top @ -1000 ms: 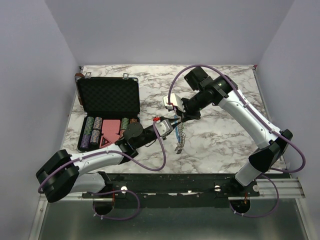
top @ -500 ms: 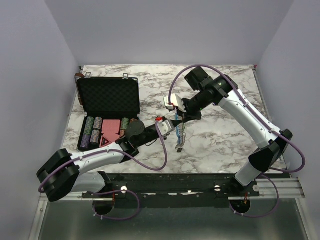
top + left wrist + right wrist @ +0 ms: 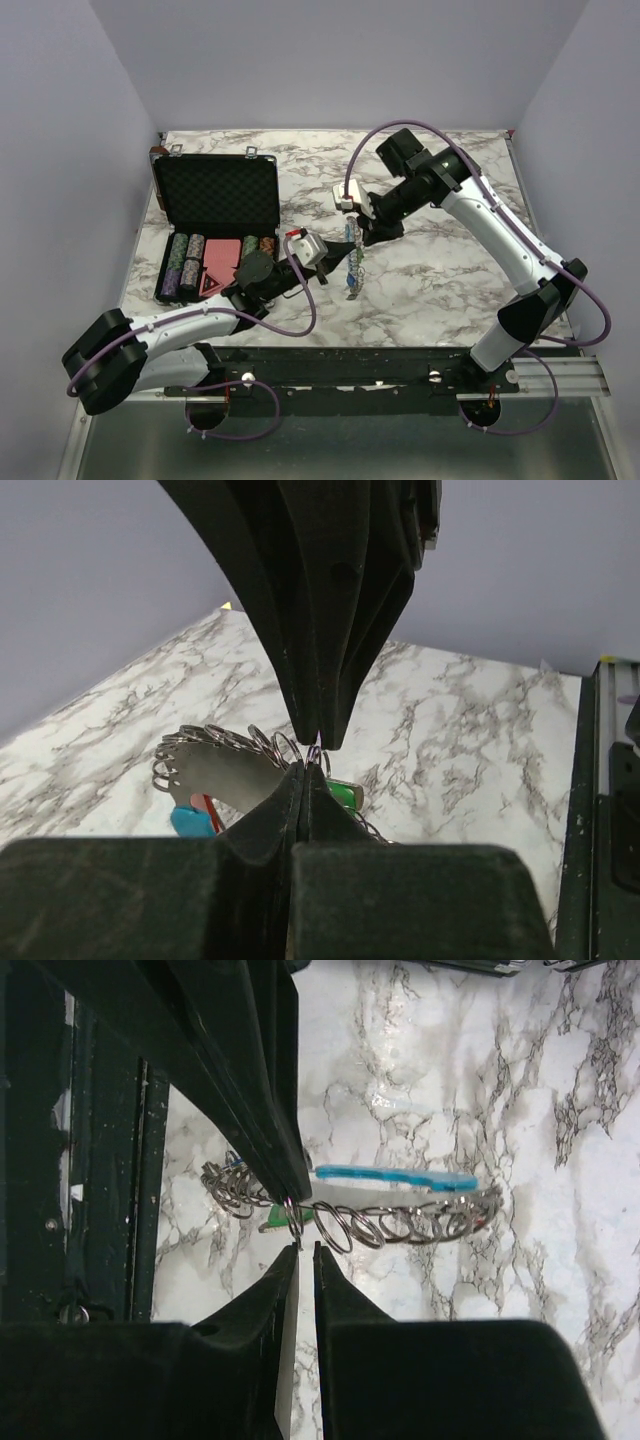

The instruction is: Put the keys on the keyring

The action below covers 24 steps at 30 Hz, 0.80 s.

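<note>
Keyring (image 3: 400,1225) hangs pinched where left fingers (image 3: 268,815) meet right fingers (image 3: 268,1295).

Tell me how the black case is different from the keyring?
The black case is big and boxy; the keyring is thin, shiny and much smaller. The case lies open on the table, while the keyring is pinched between the left gripper and the right gripper. The case holds poker chips; the keyring carries keys. Both hold little things.

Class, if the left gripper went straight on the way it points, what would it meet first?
A small loop of the keyring at its tips, then, it seems, the right gripper facing it tip to tip.
</note>
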{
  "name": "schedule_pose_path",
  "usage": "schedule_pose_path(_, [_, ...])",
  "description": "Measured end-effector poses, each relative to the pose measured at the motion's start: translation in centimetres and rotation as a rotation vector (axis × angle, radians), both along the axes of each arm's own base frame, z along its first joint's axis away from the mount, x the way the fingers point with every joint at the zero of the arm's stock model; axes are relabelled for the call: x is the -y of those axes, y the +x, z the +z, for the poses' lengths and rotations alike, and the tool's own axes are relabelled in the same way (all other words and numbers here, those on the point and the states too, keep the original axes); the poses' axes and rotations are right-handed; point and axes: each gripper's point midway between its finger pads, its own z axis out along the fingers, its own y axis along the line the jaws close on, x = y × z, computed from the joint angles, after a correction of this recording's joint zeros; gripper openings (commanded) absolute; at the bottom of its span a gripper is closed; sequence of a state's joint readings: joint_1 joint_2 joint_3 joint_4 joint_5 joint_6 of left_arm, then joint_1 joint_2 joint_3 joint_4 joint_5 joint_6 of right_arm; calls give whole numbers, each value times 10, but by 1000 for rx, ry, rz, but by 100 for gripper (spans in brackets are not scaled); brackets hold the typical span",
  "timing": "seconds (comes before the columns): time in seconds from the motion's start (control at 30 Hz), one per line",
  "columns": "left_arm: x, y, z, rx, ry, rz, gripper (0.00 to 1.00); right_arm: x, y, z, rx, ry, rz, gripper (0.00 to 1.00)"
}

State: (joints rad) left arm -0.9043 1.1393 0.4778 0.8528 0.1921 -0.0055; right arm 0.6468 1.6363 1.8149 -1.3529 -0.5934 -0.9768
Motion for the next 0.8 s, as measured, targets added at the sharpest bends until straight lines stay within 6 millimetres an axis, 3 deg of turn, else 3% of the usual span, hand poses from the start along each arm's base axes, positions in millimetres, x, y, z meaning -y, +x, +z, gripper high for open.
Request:
schedule_pose_path(0.3, [-7, -9, 27, -33, -143, -18, 0, 0, 1, 9, -72, 93, -19, 32])
schedule_pose_path(0.8, [-15, -10, 37, -57, -236, -15, 0, -7, -8, 30, -194, 248, -16, 38])
